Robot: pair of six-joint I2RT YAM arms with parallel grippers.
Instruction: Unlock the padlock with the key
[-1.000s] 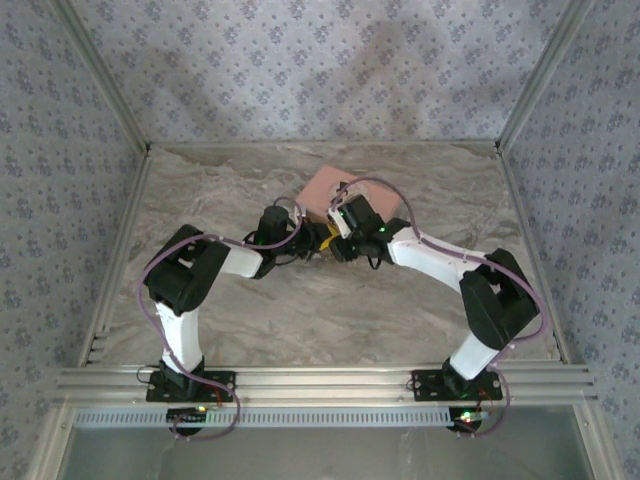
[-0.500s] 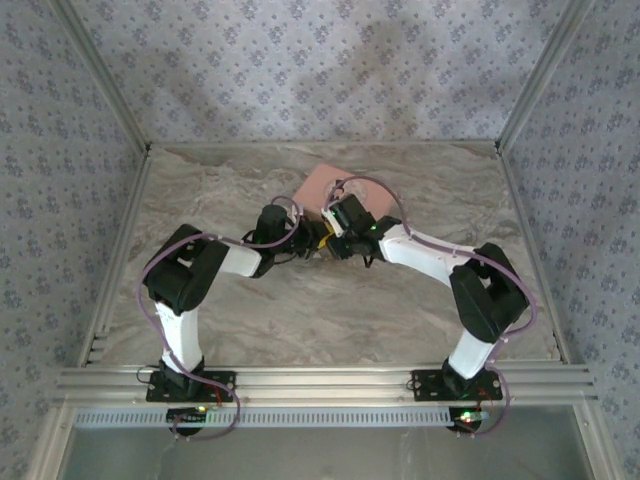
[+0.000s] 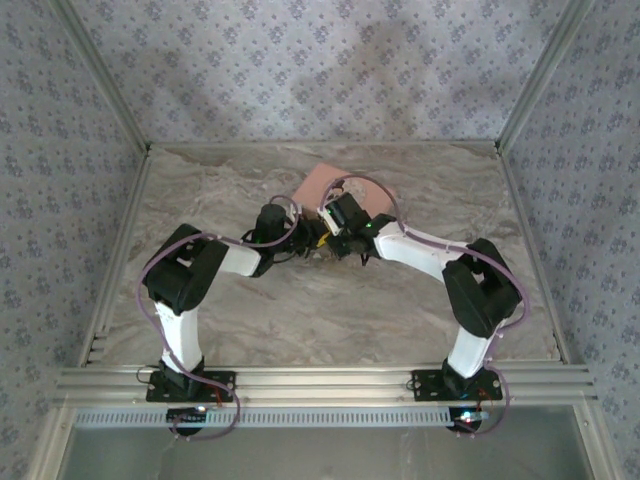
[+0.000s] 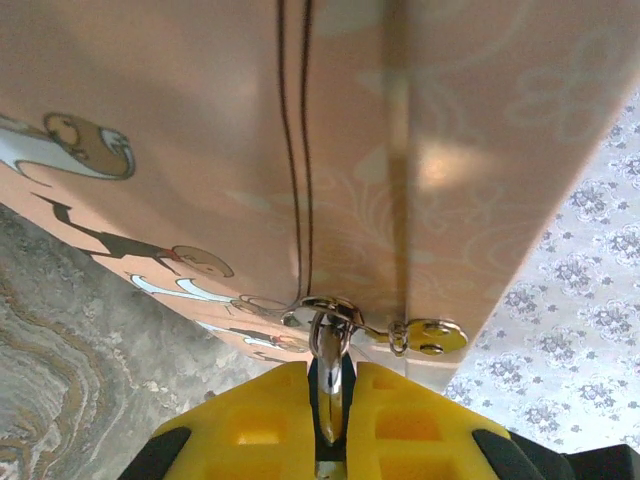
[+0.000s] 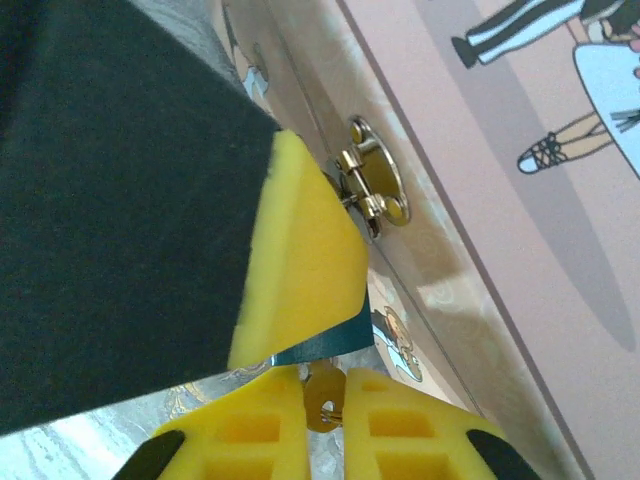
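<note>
At the middle of the marble table, just in front of the pink tin, we are seeing the left arm and the right arm meeting tip to tip. Compared with the frame one second before, the right arm is folding further inward: its elbow is sitting nearer the table's centre and its wrist is lying closer to the left arm's. The left arm is keeping the pose it had.

Left wrist view: the left gripper is clamping its yellow fingers together on a silver loop. This loop is hanging from the tin's clasp at the seam of the lid. It is apparently the padlock's shackle, the body being hidden between the pads here.

Right wrist view: the padlock is showing as a thin dark-blue edge under the left gripper's yellow pad. It is sitting just below the clasp and against the tin's side wall. The right gripper is pinching a brass-coloured key between its closed fingers. The key's upper end is meeting the padlock's lower edge; whether the blade is sitting inside the keyhole we cannot tell. The tin is lying flat on the table with its cartoon lid facing up and closed
</note>
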